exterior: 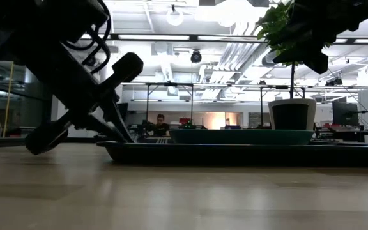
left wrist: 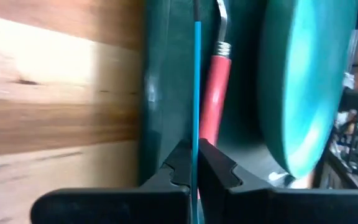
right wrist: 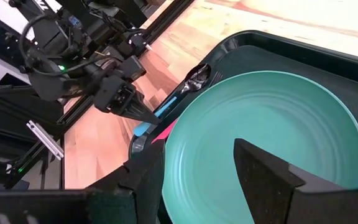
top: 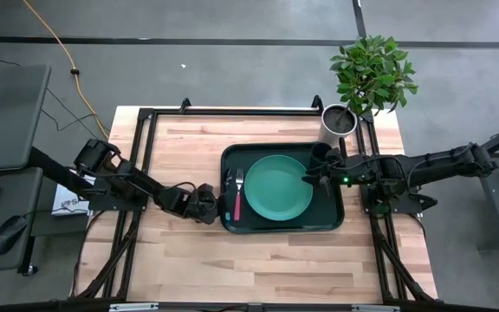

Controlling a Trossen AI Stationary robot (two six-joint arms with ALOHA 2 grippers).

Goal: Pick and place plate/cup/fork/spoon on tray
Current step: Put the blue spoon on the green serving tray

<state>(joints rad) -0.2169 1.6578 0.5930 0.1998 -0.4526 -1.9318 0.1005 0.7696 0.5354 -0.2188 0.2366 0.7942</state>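
Spoon (left wrist: 197,93) — thin teal handle, edge-on

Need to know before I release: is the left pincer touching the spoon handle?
Touching. In the left wrist view the left pincer is closed on the thin teal spoon handle, both fingers pressed against it, beside the pink-handled fork.
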